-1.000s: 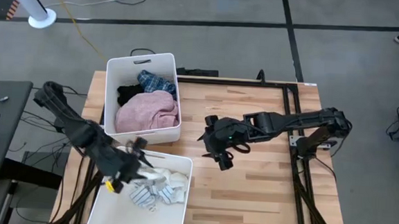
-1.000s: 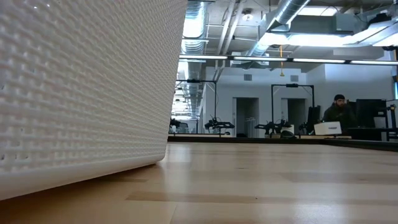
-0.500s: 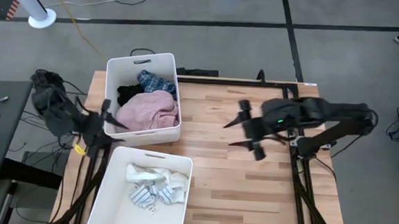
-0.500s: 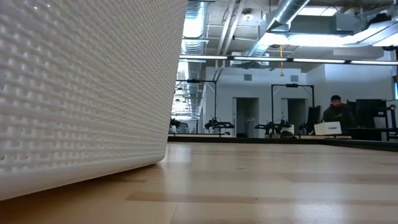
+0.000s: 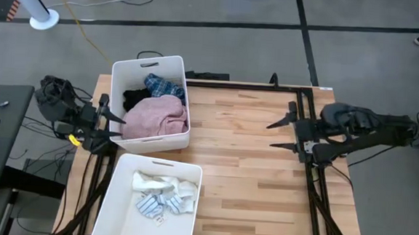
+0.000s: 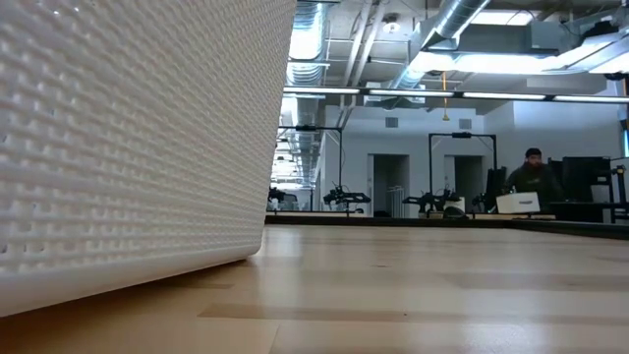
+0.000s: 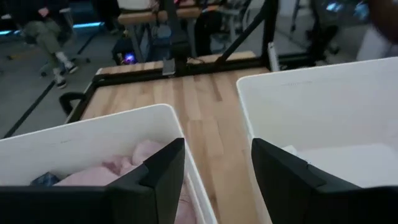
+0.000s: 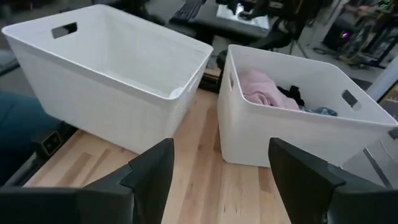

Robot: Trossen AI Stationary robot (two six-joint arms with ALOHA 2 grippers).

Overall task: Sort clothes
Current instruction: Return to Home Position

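A pink shirt point(image 5: 153, 117), a blue plaid shirt point(image 5: 162, 85) and a black top point(image 5: 135, 98) lie in the far white bin point(image 5: 117, 72). White and blue-striped clothes lie in the near white bin point(image 5: 116, 214). My left gripper point(image 5: 113, 119) is open and empty at the table's left edge, beside the far bin. My right gripper point(image 5: 278, 135) is open and empty near the table's right edge, its fingers level and pointing left. The pink shirt also shows in the left wrist view point(image 7: 134, 165) and the right wrist view point(image 8: 264, 87).
The two white bins stand on the left half of the wooden table point(image 5: 250, 171). The near bin's wall point(image 6: 128, 147) fills the left of the low view. A person point(image 6: 536, 177) sits in the room behind. A black frame point(image 5: 305, 101) runs along the table's right side.
My left gripper has risen out of the near bin and drawn back to the table's left edge, beside the far bin. My right gripper has drawn back from the table's middle toward its right edge. The white and blue-striped clothes stay in the near bin.
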